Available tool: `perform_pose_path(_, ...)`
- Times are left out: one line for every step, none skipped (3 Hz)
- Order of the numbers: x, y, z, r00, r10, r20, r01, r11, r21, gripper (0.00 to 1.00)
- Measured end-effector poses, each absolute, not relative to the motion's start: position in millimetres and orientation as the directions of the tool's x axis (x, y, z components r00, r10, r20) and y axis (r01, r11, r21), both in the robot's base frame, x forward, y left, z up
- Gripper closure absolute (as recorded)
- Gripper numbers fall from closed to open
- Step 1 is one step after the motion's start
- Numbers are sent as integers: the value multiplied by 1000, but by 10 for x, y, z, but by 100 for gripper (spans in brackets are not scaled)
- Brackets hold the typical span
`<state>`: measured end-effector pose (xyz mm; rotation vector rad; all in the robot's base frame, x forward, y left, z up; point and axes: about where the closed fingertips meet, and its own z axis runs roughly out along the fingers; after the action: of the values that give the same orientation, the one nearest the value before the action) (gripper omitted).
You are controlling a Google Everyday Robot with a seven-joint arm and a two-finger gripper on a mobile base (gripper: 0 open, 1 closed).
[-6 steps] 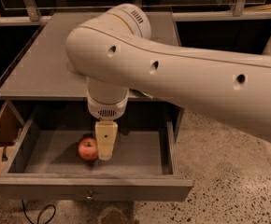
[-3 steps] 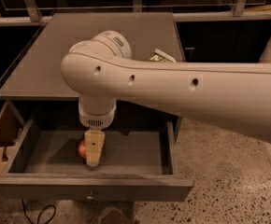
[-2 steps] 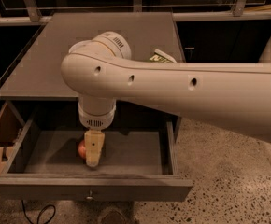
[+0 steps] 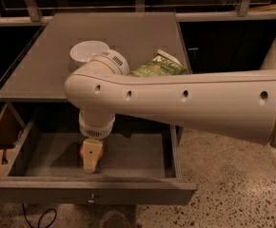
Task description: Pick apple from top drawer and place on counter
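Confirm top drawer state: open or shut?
Open. The top drawer sticks out from under the counter, its floor exposed, with the apple inside. The gripper hangs in it at the apple.

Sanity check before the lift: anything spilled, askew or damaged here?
Nothing stands out. The gripper is down in the open top drawer, right at the apple; the white bowl and green bag sit on the counter.

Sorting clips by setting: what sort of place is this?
Probably a kitchenette or break area: a counter with a bowl and snack bag, an open drawer holding an apple, where the gripper hangs, and a speckled floor.
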<state>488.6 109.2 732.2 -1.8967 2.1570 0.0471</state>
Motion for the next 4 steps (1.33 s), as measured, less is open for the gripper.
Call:
perform_pose_path(4887,1092,7322,-108,-969,-221,-978,143,-151,0)
perform_pose_path(4963,1270,7066,-80,-967,-241,-974,127,-185,0)
perform_pose_path(5011,1281,7002,-92,-967,-239,-975,136,-176,0)
perform_pose_path(5222,1253,6651,-141,-958,-249,-975,178,-135,0)
